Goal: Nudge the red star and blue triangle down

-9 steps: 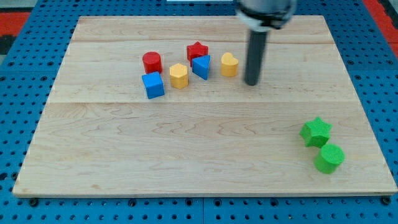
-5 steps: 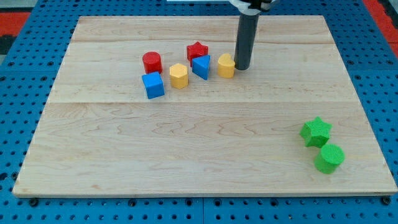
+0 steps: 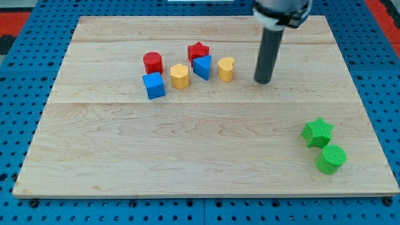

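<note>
The red star [image 3: 198,50] sits near the board's upper middle. The blue triangle [image 3: 202,66] touches it just below and to the right. My tip [image 3: 263,80] rests on the board to the right of this cluster, well apart from both blocks. A yellow heart-shaped block [image 3: 225,69] lies between my tip and the blue triangle.
A yellow hexagon [image 3: 180,76], a blue cube [image 3: 154,85] and a red cylinder [image 3: 153,62] lie left of the triangle. A green star [image 3: 317,132] and a green cylinder [image 3: 330,159] sit at the lower right of the wooden board [image 3: 187,156].
My tip moved in against the yellow heart's right side, then drew back right and down. The heart has shifted slightly left and down. The star and triangle have not moved.
</note>
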